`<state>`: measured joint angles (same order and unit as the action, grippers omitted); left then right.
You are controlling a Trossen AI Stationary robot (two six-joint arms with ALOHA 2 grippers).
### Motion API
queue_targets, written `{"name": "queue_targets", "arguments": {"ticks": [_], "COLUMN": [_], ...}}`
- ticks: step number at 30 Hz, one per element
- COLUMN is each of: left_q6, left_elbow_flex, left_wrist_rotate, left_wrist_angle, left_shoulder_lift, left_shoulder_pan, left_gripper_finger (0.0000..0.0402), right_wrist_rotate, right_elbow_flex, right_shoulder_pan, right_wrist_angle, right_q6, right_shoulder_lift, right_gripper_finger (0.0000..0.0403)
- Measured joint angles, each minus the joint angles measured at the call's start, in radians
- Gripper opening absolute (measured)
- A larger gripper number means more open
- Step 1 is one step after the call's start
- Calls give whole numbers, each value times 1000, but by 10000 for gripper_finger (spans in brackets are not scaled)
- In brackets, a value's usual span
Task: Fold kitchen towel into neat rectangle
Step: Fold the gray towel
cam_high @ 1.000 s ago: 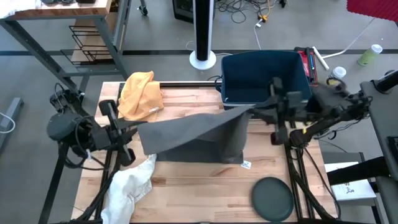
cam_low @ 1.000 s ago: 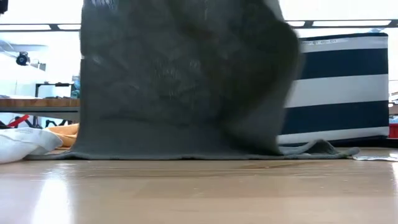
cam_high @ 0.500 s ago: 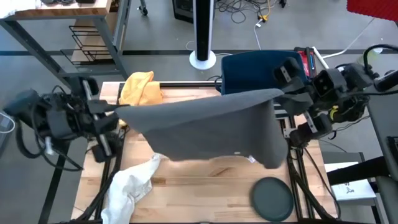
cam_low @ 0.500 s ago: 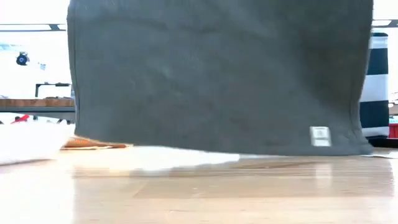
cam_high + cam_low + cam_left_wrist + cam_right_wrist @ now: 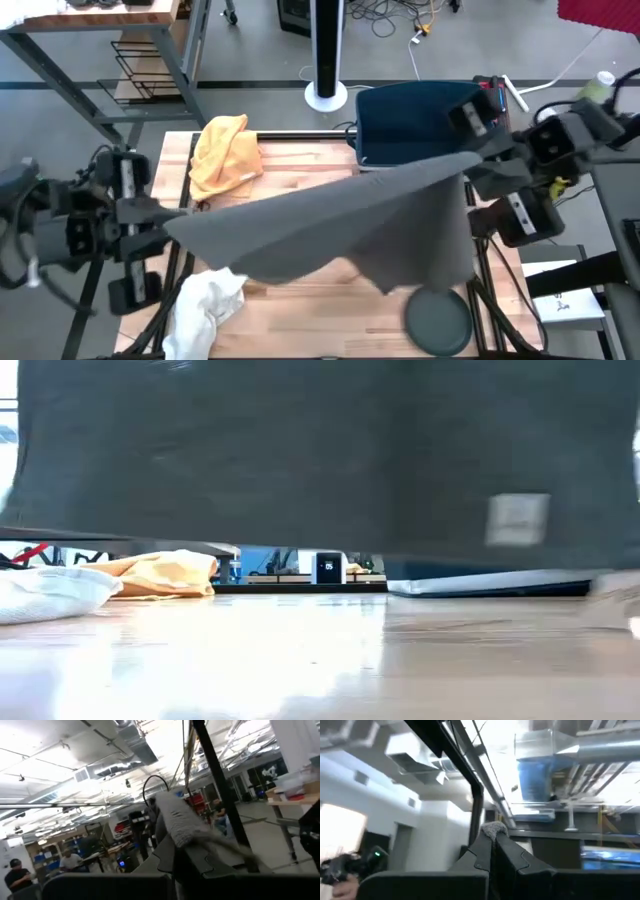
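The left end effector (image 5: 168, 213) is clenched on one top corner of the grey towel (image 5: 340, 225), out over the left edge of the worktop (image 5: 330, 310). In the left wrist view its two dark fingers (image 5: 172, 857) are pressed together with a tuft of grey cloth sticking out between them. The right end effector (image 5: 470, 157) is clenched on the other top corner, above the right side of the worktop by the near rim of the blue bin (image 5: 420, 120). Its wrist view shows the same thing: fingers (image 5: 492, 851) closed tight, a bit of grey towel poking from the tips.

Between the two, the towel hangs stretched in the air, sloping from the higher right corner down to the left one. Its lower edge sags free over the middle of the worktop, and one loose corner droops toward the dark round disc (image 5: 438, 318) near the front right. From table height the towel (image 5: 300, 450) fills the whole upper part of the view, its hem clear of the wood, with a small pale label (image 5: 517, 519) low on its right side.

On the worktop, a yellow cloth (image 5: 225, 150) lies bunched at the back left, and a white cloth (image 5: 205, 305) lies crumpled at the front left, partly under the raised towel's left end. The bin sits at the back right.
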<state>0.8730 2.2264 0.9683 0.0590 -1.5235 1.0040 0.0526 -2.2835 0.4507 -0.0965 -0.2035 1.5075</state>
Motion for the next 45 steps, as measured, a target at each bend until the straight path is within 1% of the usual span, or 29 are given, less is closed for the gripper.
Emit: {"name": "queue_targets", "arguments": {"ticks": [2, 4, 6, 8, 10, 12, 14, 15, 18, 20, 22, 24, 26, 28, 33, 37, 39, 41, 43, 45], "left_q6": [50, 52, 20, -33, -136, -271, -420, -498, -696, -755, -758, -749, -749, -751, -802, -839, -836, -828, -807, -780], "left_elbow_flex": [34, 45, 37, 10, -40, -113, -204, -256, -425, -539, -625, -684, -729, -770, -861, -955, -996, -1030, -1054, -1068], "left_wrist_rotate": [75, 142, 184, 198, 195, 195, 198, 197, 198, 201, 207, 261, 341, 378, 376, 377, 388, 437, 478, 483], "left_wrist_angle": [3, 2, 23, 80, 167, 287, 418, 474, 593, 602, 581, 560, 551, 553, 552, 553, 553, 554, 555, 558], "left_shoulder_lift": [-8, 7, 35, 70, 115, 172, 240, 276, 383, 444, 499, 557, 608, 652, 716, 747, 751, 750, 751, 768], "left_shoulder_pan": [11, 10, 2, -30, -88, -151, -216, -251, -350, -396, -422, -438, -447, -449, -448, -449, -454, -467, -473, -472], "left_gripper_finger": [0, 0, 0, 0, 0, 0, 0, 0, 0, 0, 0, 0, 0, 0, 0, 0, 0, 0, 0, 0], "right_wrist_rotate": [104, 232, 353, 483, 591, 671, 723, 732, 734, 736, 736, 733, 732, 726, 673, 642, 598, 521, 442, 385], "right_elbow_flex": [-51, -74, -70, -68, -67, -66, -64, -62, -52, -37, -13, 13, 34, 57, 85, 89, 98, 123, 167, 221], "right_shoulder_pan": [13, 16, 15, 2, -23, -57, -96, -122, -211, -275, -335, -388, -435, -471, -529, -555, -572, -590, -608, -624], "right_wrist_angle": [-85, -175, -252, -343, -443, -568, -719, -797, -1016, -1109, -1140, -1134, -1095, -1049, -902, -862, -861, -840, -788, -770], "right_q6": [-67, -132, -169, -182, -183, -141, -54, -3, 138, 191, 203, 180, 145, 104, 1, -27, -53, -60, -75, -106], "right_shoulder_lift": [11, 15, 9, 6, 7, 12, 19, 23, 48, 70, 93, 112, 136, 161, 210, 218, 220, 222, 225, 227], "right_gripper_finger": [2, 2, 2, 2, 2, 2, 2, 2, 2, 2, 2, 2, 2, 2, 2, 1, 1, 1, 1, 1]}}
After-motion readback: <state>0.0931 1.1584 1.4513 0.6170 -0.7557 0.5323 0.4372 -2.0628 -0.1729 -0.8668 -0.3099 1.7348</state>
